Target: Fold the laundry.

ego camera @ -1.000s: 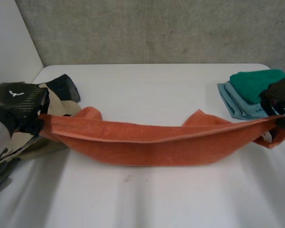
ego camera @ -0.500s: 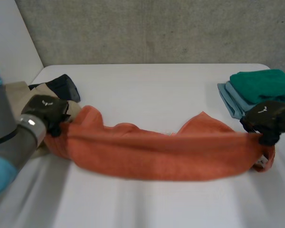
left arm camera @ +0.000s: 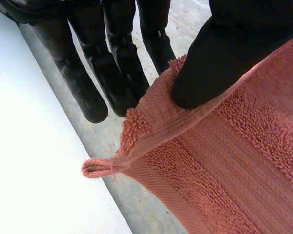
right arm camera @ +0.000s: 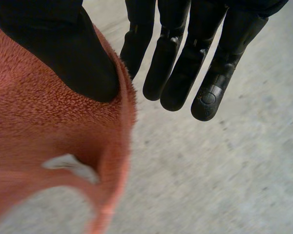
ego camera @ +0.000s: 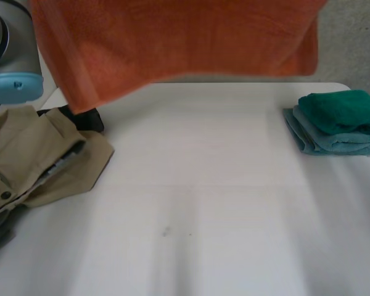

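An orange towel [ego camera: 172, 43] hangs spread out high above the white table [ego camera: 203, 216], its lower edge level with the table's far side. In the left wrist view my left hand [left arm camera: 219, 63] pinches the towel [left arm camera: 224, 161] by its hemmed edge near a corner, thumb on the cloth and straight fingers [left arm camera: 88, 92] behind it. In the right wrist view my right hand [right arm camera: 73, 53] holds the towel [right arm camera: 39, 126] the same way at the opposite end, thumb on top, fingers [right arm camera: 205, 73] straight beyond the edge. A white tag [right arm camera: 71, 165] shows under the thumb.
My left arm [ego camera: 9, 55] rises at the far left. A crumpled beige garment [ego camera: 37, 160] lies at the table's left edge with a dark piece [ego camera: 86, 114] behind it. At the right, a folded green towel [ego camera: 342, 111] rests on a folded blue one [ego camera: 320, 145].
The towel hung low over the table between both hands; both arms have since lifted it high, and it now hangs spread, leaving the beige garment uncovered.
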`<state>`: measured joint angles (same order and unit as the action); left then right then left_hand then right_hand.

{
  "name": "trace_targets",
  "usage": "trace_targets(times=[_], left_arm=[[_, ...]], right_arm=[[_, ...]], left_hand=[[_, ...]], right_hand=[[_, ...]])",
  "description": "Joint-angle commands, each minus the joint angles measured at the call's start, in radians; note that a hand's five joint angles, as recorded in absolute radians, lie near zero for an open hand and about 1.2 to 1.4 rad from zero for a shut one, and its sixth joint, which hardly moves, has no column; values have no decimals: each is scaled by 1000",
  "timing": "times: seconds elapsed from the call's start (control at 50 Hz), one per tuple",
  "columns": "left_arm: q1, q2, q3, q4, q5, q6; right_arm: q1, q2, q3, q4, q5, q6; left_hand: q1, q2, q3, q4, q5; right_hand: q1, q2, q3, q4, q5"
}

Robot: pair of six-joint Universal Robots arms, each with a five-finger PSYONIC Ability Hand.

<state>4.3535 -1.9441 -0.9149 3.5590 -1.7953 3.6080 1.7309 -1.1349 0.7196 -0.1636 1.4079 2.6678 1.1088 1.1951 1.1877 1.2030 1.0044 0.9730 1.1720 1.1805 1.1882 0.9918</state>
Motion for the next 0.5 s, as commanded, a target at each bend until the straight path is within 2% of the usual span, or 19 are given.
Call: trace_targets(times=[0.02,0.2,0.32,0.4,0.5], left_arm=[[9,66,-258,11,7,-9],[-2,63,-605,11,19,-17],[-5,-30,-700,0,60,-15],[-8,-67,-736,-45,67,-6],[-3,-59,-769,-195,68,-6]], right_arm=[[1,-39,288,9,-20,-6],[-2,-62,636,4,-138,-19],[-2,-51,812,6,-182,-42],[-2,-42,880,21,-185,-110],[-4,-52,940,54,-179,-219]], left_hand=[[287,201,209,193,217],[287,201,209,193,217],[287,201,209,193,217],[287,201,209,193,217],[287,201,209,193,217]], right_hand=[[423,224,216,208,230],[423,224,216,208,230],[423,224,216,208,230],[423,224,216,208,230],[423,224,216,208,230]])
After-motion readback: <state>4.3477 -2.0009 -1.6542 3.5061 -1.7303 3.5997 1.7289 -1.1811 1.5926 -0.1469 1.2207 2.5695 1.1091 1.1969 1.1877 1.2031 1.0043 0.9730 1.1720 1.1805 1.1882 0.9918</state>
